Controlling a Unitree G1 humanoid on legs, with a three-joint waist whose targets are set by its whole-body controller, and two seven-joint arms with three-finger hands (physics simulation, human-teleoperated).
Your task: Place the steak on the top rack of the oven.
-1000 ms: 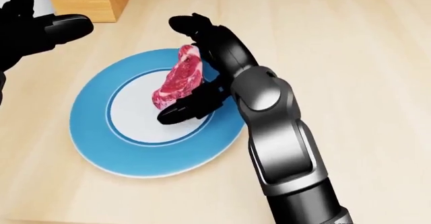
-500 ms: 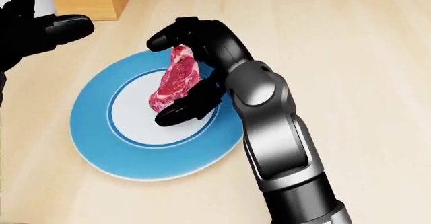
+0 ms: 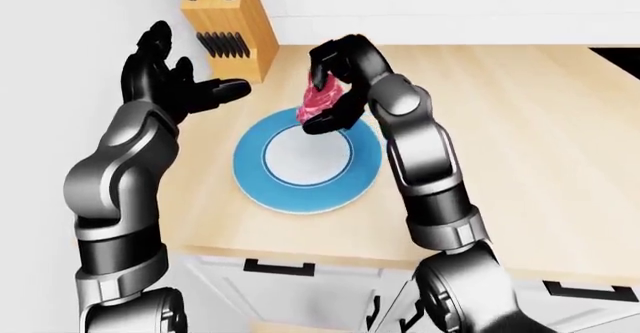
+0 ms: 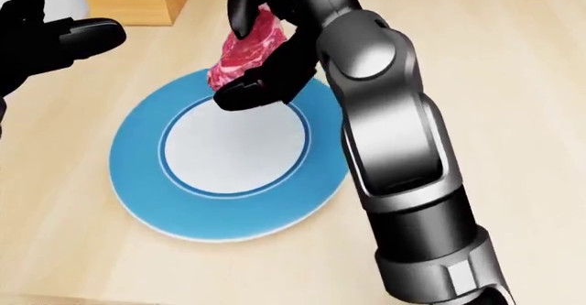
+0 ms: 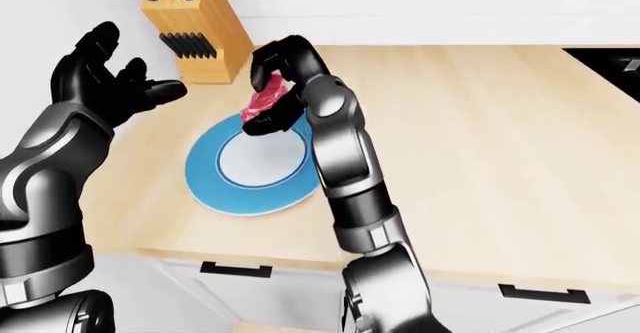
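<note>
The wooden table (image 3: 520, 123) stretches wide under me, pale and grained, running to the right edge of both eye views, with white drawer fronts (image 3: 300, 288) and dark handles below its near edge. On it lies the blue plate (image 4: 146, 195) with its white centre, and that centre is bare. At the top left of the eye views a wooden knife block (image 5: 195, 29) stands upright on the table near the wall, black handles sticking out of its top, well apart from the plate.

My right arm (image 4: 393, 154) comes up from the bottom of the head view, grey and black, bent so the forearm leans across the right rim of the plate. My left arm (image 3: 115, 190) rises along the left side of the left-eye view.

My right hand (image 4: 266, 40) is clenched around the steak (image 4: 242, 51): one finger curls over its top edge and the thumb presses from beneath, so the meat is pinched between them. The steak is red and marbled, tilted on edge, and it hangs in the air above the upper rim of the plate, clear of the plate's surface.

My left hand (image 3: 175, 85) is released, fingers spread and pointing up, the thumb reaching out to the right. It grasps nothing and hovers to the left of the plate and the knife block, touching neither.
</note>
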